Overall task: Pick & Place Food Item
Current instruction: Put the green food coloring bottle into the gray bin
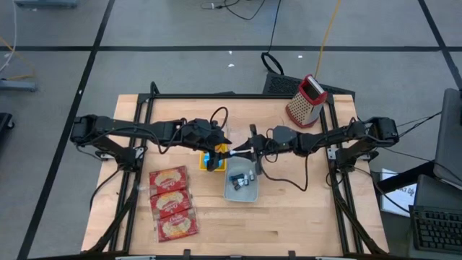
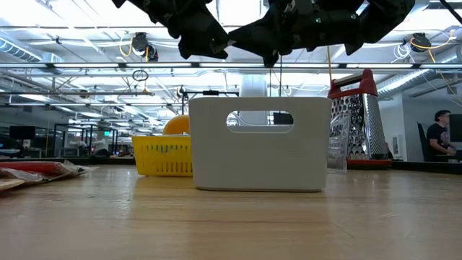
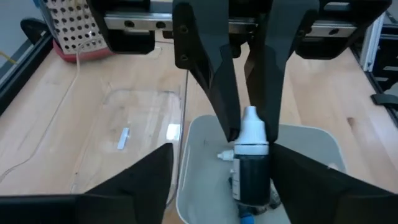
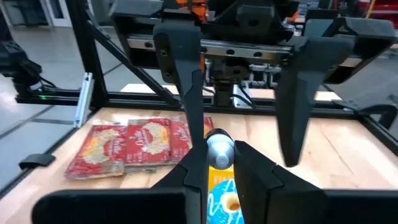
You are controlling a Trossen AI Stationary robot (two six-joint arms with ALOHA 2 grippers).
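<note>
Spanning the high view, the wooden table point(image 1: 289, 217) carries everything; both arms reach in from its sides and meet over the middle. A red-topped grater point(image 1: 304, 101) stands at the far edge, and three snack packets point(image 1: 172, 202) lie in a row on the left arm's side, untouched as far as I can see. Nearer the centre sit the grey bin point(image 2: 260, 159) and, just beside it, the yellow basket point(image 1: 208, 156).

The left gripper point(image 1: 215, 157) hangs above the basket with its fingers spread wide and a small bottle still between them. The right gripper point(image 4: 222, 163) faces it, fingers pinched close on the neck of the same bottle point(image 3: 252, 168) with a white cap and dark body. That bottle hangs nearly level in the air over the bin's mouth, not yet clear of the left fingers.

I judge the pick done and the item now carried by the right arm alone. Lowering it into a container and letting go remain; which container is intended I cannot tell.
</note>
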